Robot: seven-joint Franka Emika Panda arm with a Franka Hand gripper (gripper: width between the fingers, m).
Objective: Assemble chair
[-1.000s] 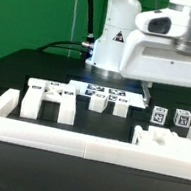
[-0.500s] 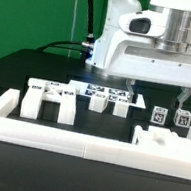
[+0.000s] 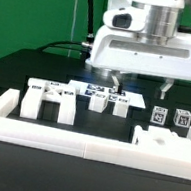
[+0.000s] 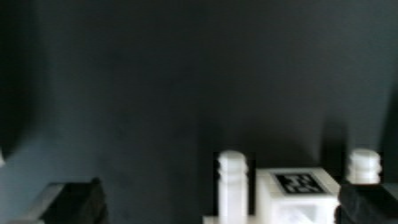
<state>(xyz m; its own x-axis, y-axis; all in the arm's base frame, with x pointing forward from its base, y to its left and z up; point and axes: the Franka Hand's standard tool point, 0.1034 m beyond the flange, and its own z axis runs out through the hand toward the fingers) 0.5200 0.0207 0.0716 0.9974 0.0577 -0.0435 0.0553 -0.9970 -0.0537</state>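
Note:
The chair lies in loose white tagged parts on the black table. In the exterior view a bracket-like piece (image 3: 50, 102) sits at the left, with two short posts (image 3: 106, 105) beside it. Two small tagged blocks (image 3: 170, 117) stand at the right, and another piece (image 3: 163, 139) lies behind the border wall. My gripper (image 3: 140, 88) hangs open above the table, between the posts and the small blocks, holding nothing. In the wrist view my gripper (image 4: 222, 205) shows dark fingertips (image 4: 73, 203) wide apart, with a tagged white block (image 4: 299, 186) and a thin white post (image 4: 231, 180) between them.
A long low white border wall (image 3: 86, 139) runs along the front and down the left side. The marker board (image 3: 97, 89) lies flat behind the posts. The robot's white base (image 3: 111, 40) stands at the back, with a green backdrop behind it.
The arm has swung toward the exterior view's left, carrying the gripper from above the small blocks at the right toward the middle. The jaws stay open. The parts have not moved.

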